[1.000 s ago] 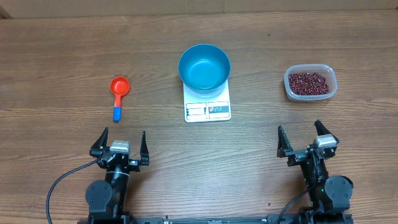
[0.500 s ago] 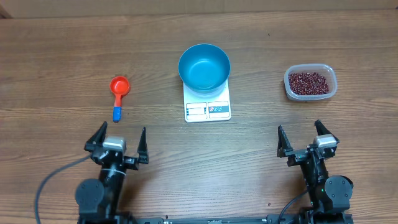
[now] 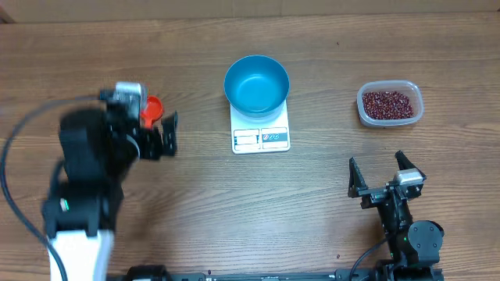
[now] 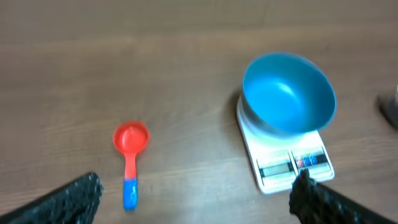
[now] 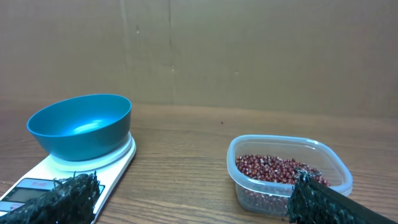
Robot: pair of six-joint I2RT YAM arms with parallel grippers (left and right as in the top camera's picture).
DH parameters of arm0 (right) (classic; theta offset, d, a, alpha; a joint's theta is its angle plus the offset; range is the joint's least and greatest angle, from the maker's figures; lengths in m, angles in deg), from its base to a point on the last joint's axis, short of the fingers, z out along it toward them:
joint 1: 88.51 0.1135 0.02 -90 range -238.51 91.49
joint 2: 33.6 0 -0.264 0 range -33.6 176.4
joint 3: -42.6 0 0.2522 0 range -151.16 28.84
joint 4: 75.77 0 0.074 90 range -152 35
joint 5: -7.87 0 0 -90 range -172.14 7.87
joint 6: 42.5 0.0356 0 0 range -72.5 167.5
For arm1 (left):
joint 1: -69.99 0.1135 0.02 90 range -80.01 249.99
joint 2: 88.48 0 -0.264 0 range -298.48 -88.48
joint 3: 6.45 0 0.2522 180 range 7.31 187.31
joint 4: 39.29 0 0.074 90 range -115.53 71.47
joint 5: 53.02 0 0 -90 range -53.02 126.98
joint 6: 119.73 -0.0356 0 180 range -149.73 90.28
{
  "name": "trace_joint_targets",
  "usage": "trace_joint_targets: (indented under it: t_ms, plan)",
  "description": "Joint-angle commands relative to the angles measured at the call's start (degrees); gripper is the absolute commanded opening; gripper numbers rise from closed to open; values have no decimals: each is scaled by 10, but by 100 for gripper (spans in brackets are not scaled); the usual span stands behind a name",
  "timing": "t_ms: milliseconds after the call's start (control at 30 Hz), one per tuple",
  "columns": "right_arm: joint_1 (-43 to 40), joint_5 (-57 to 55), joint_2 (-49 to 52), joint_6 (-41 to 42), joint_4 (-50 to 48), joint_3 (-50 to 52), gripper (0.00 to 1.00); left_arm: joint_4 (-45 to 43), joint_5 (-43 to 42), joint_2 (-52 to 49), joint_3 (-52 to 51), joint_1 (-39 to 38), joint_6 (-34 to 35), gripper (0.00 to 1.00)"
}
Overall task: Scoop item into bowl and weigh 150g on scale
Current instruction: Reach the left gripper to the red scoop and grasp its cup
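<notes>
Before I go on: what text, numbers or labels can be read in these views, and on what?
Scale, printed labels along its front edge: red and blue marks show, too blurred to read.
Scale display: no digits legible in any view.
Blue bowl, red scoop, clear tub: no print visible.

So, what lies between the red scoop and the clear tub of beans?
The white scale, with the empty blue bowl standing on it. The overhead view shows this best.

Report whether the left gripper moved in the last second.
Yes. The left gripper went forward, from well short of the scale to level with it.
</notes>
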Motion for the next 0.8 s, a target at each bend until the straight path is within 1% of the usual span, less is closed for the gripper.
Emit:
trace_joint_targets:
  t_ms: [0,67,133,267,400,500,600,667,767]
  plan:
    - [3,1,-5,-1,-2,6,100,70,-11,-97,131,-1,1,99]
    - [3,1,-5,-1,-2,6,100,90,-10,-135,169,-1,1,100]
    - [3,1,-5,-1,-2,6,100,89,-11,-159,182,-1,1,99]
    - [3,1,-5,-1,-2,6,100,71,21,-199,183,7,-1,100]
    - [3,1,-5,-1,-2,6,100,63,27,-242,183,38,2,100]
    - [3,1,-5,-1,-2,6,100,51,26,-278,183,70,1,96]
    - [3,1,-5,-1,-2,6,100,30,24,-327,183,103,-19,89]
    - [3,1,-5,-1,-2,6,100,19,19,-351,183,117,-28,87]
    - [3,1,-5,-1,-2,6,100,2,-21,-396,183,136,-61,83]
